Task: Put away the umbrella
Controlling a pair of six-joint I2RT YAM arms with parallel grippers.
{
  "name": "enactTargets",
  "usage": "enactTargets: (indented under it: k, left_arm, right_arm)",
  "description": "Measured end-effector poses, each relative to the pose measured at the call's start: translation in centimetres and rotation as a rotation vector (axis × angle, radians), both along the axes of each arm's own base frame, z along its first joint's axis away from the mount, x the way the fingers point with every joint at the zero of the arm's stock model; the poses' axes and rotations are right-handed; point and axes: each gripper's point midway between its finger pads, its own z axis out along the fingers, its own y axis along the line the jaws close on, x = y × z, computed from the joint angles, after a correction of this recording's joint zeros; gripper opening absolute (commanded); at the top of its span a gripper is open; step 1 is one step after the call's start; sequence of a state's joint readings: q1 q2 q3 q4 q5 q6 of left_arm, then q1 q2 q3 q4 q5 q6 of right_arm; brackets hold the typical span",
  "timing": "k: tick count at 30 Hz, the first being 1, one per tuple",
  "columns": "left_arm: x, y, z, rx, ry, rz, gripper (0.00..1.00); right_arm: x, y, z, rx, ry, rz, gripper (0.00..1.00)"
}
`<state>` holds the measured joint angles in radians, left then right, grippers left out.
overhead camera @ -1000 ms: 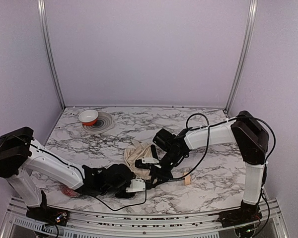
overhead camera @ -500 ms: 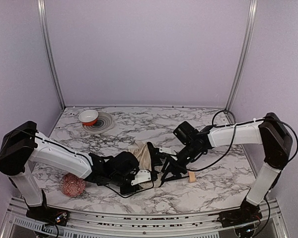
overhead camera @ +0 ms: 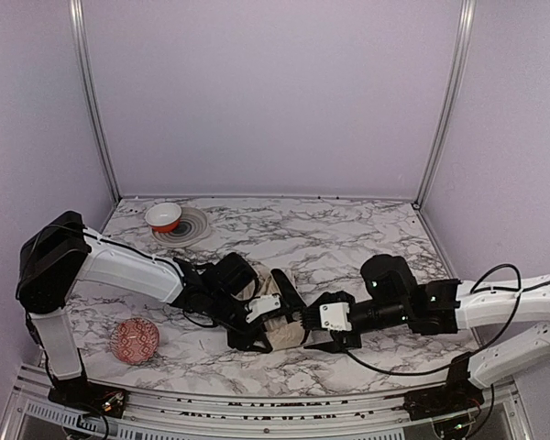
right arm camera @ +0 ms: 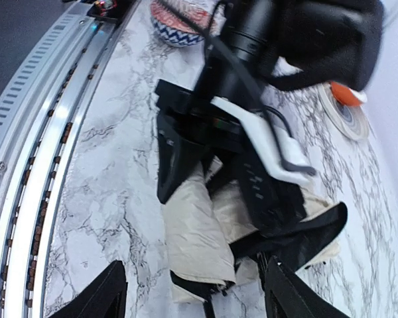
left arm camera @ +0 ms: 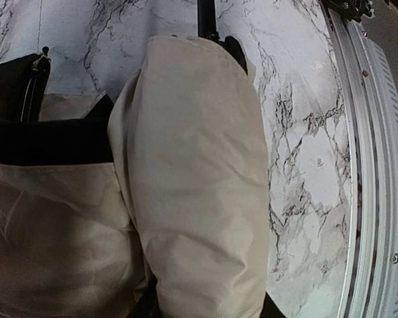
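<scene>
The umbrella [overhead camera: 282, 328] lies folded on the marble near the front middle, a bundle of cream fabric with a black strap [left arm camera: 46, 139] and a thin black shaft [left arm camera: 205, 20]. My left gripper [overhead camera: 261, 321] comes in from the left and is shut on a rolled fold of the fabric [left arm camera: 192, 165]; the right wrist view shows its black fingers [right arm camera: 172, 159] clamped on both sides of that roll. My right gripper [overhead camera: 310, 332] is raised, just right of the bundle. It stands open [right arm camera: 199, 301], fingers wide apart, with the umbrella's end [right arm camera: 192, 232] just ahead and nothing held.
A red patterned bowl [overhead camera: 135, 340] sits near the front left, close to the left arm's base. A red-and-white bowl [overhead camera: 163, 216] stands on a ringed disc [overhead camera: 188, 227] at the back left. The metal rail [overhead camera: 257, 403] runs along the front edge.
The right gripper opened, let go of the umbrella and rose to the right. The left gripper closed on the fabric and its arm shifted away from the front edge, uncovering the patterned bowl.
</scene>
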<state>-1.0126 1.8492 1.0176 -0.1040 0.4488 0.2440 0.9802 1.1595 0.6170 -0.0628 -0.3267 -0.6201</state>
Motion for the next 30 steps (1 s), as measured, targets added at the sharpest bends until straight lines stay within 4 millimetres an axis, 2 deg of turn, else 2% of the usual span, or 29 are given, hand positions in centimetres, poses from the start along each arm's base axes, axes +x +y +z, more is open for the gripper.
enactTargets:
  k: [3, 6, 13, 16, 20, 22, 25, 26, 28, 29, 30]
  left_arm:
    - [-0.2, -0.7, 0.1, -0.011, 0.095, -0.007, 0.25]
    - [-0.4, -1.1, 0.1, -0.018, 0.165, -0.012, 0.25]
    - [-0.6, -1.4, 0.1, -0.013, 0.261, -0.011, 0.25]
    - [-0.6, -1.4, 0.1, -0.010, 0.284, -0.009, 0.24]
    - [-1.1, -1.5, 0.1, -0.008, 0.312, -0.024, 0.24]
    - [-1.2, -1.5, 0.1, -0.008, 0.323, -0.032, 0.24]
    - [-1.4, -1.6, 0.1, -0.012, 0.331, -0.041, 0.25]
    - [-1.4, -1.6, 0.1, -0.012, 0.333, -0.042, 0.30]
    - [-1.4, -1.6, 0.1, -0.010, 0.333, -0.047, 0.54]
    - [-1.4, -1.5, 0.1, -0.008, 0.335, -0.045, 0.63]
    - [-1.5, -1.5, 0.2, -0.007, 0.339, -0.045, 0.80]
  right_arm:
    - [-2.3, 1.0, -1.4, -0.049, -0.094, 0.085, 0.70]
    - [-2.8, 1.7, -2.9, -0.106, -0.167, 0.117, 0.72]
    - [-0.8, 1.6, -8.3, -0.302, -0.239, 0.101, 0.72]
    - [0.1, 2.4, -8.6, -0.321, -0.279, 0.089, 0.70]
    - [1.2, 2.4, -10.2, -0.380, -0.299, 0.052, 0.63]
    - [1.5, 2.2, -10.9, -0.405, -0.301, 0.040, 0.55]
    - [1.8, 2.1, -10.9, -0.412, -0.303, 0.027, 0.34]
    - [1.8, 2.1, -10.9, -0.414, -0.300, 0.021, 0.28]
    - [1.8, 2.0, -11.0, -0.415, -0.296, 0.021, 0.19]
    - [1.7, 2.1, -11.0, -0.414, -0.292, 0.022, 0.17]
    - [1.7, 2.0, -11.0, -0.414, -0.289, 0.022, 0.16]
